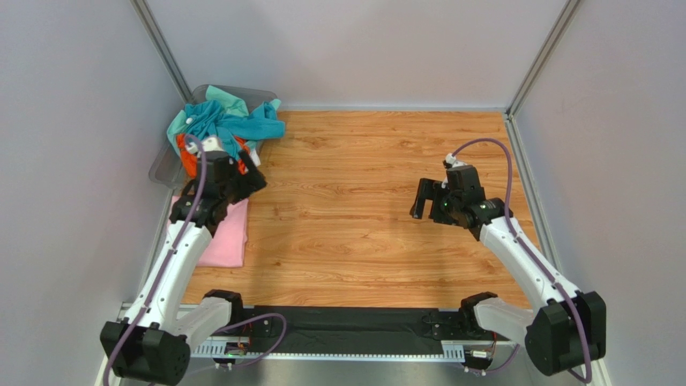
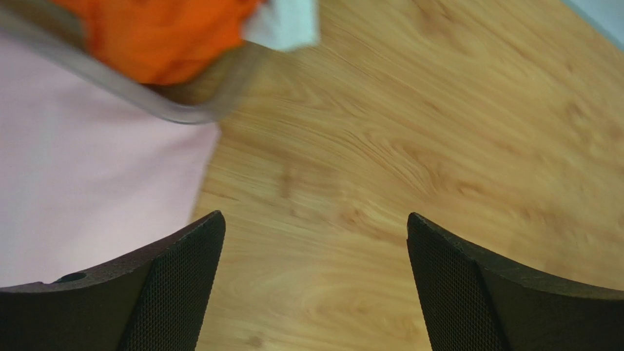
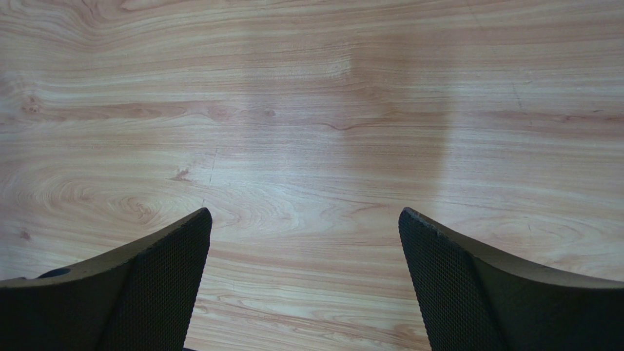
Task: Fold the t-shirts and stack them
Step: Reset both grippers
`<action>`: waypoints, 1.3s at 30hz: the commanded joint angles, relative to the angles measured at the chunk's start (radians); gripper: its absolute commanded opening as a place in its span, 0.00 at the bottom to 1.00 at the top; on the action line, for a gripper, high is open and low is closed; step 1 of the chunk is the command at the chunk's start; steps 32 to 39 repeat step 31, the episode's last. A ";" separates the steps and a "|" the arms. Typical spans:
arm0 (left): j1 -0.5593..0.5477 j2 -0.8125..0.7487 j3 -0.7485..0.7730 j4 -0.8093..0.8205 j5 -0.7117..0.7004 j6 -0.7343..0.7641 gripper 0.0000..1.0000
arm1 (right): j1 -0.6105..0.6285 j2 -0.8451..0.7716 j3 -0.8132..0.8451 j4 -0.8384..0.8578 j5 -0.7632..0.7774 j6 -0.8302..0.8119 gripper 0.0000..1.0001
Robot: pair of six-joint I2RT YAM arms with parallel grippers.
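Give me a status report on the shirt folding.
Left gripper open, empty, beside the folded pink shirt. Right gripper open, empty, over the table. Other shirts heaped in the bin. Nothing blocking.

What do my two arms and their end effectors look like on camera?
The left arm and right arm match: white link shells, black joint housings and black bases. A purple cable runs along each. The left end effector and right end effector are black, each with two curved fingers faced in a fine mesh texture. No markings show.
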 commanded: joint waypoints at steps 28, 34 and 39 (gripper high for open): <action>-0.339 -0.370 -0.440 0.263 0.094 -0.020 1.00 | -0.004 -0.490 -0.267 0.117 0.255 0.104 1.00; -0.339 -0.380 -0.435 0.241 0.080 -0.020 1.00 | -0.004 -0.490 -0.261 0.120 0.227 0.099 1.00; -0.339 -0.380 -0.435 0.241 0.080 -0.020 1.00 | -0.004 -0.490 -0.261 0.120 0.227 0.099 1.00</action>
